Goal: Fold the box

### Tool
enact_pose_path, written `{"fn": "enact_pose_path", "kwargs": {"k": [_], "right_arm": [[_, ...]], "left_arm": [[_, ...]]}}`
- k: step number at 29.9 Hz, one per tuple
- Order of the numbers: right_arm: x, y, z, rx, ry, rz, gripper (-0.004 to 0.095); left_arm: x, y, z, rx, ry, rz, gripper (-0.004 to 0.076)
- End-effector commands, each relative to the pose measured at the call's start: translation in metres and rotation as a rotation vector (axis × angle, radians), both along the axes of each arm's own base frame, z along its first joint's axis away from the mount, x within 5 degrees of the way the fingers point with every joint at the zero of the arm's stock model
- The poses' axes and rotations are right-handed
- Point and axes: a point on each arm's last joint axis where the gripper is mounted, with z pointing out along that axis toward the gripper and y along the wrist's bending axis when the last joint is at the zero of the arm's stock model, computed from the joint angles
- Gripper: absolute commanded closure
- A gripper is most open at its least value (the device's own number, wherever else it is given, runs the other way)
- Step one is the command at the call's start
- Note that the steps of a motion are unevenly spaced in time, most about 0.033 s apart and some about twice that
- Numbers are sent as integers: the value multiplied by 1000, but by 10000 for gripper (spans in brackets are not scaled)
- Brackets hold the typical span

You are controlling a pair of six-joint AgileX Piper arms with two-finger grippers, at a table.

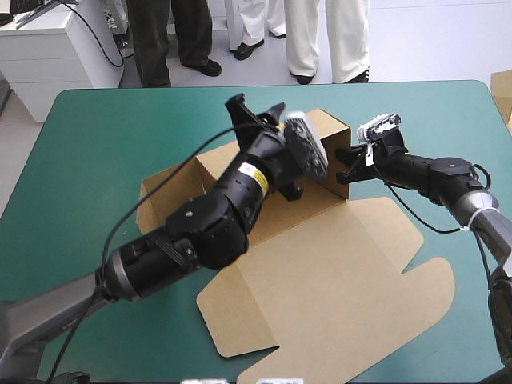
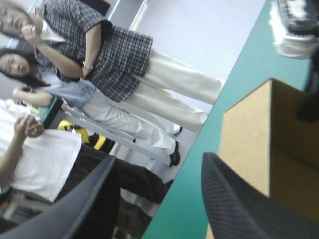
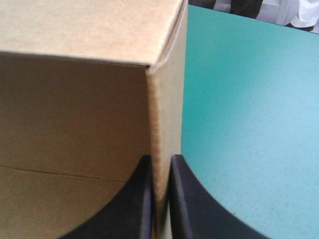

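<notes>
- Brown board forms the box (image 1: 320, 288), which lies around the middle of the teal-green table (image 1: 88, 152).
- It is half formed: walls stand upright at its far part, while the big lid sheet lies flat toward the near right corner.
- The right gripper (image 1: 349, 166) reaches in from the right edge and meets an upright wall on the box's right side.
- In the right wrist view its black fingers (image 3: 139, 209) are all but closed, with the wall's upright edge pinched between them. The wall's inner face lies to one side and bare table (image 3: 244, 99) to the other.
- The left gripper (image 1: 256, 116) is raised above the box's far wall and points toward the far edge.
- Its 2 fingers (image 2: 89, 199) stand wide apart. An upright corner of the box (image 2: 259, 134) shows just beside 1 of them, with the table edge ahead.
</notes>
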Motion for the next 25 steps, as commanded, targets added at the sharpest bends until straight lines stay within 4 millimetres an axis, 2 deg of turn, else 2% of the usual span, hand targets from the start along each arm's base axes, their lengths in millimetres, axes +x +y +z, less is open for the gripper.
{"fn": "enact_pose_path", "kwargs": {"k": [1, 3, 6, 7, 11, 16, 19, 22, 25], "right_arm": [[-7, 1, 36, 54, -35, -21, 930], [-8, 0, 38, 29, -22, -19, 930], [-9, -1, 42, 17, 4, -29, 930], [-11, -2, 43, 20, 17, -39, 930], [-12, -3, 51, 34, 37, -60, 930], [-12, -5, 69, 10, 70, -82, 930], [-11, -8, 84, -23, 113, -111, 930], [-11, -13, 101, -41, 157, -171, 930], [-13, -17, 119, -79, 183, -206, 930]], "left_arm": [[16, 43, 47, -198, 32, 98, 361], [35, 65, 54, -248, 68, 169, 362], [68, 109, 55, -306, 120, 320, 362], [80, 130, 53, -327, 155, 393, 362], [106, 197, 41, -397, 287, 612, 362], [117, 268, 28, -553, 411, 806, 362], [115, 299, 21, -592, 440, 909, 362], [111, 318, 10, -629, 478, 970, 362], [105, 321, -9, -654, 520, 978, 362]]}}
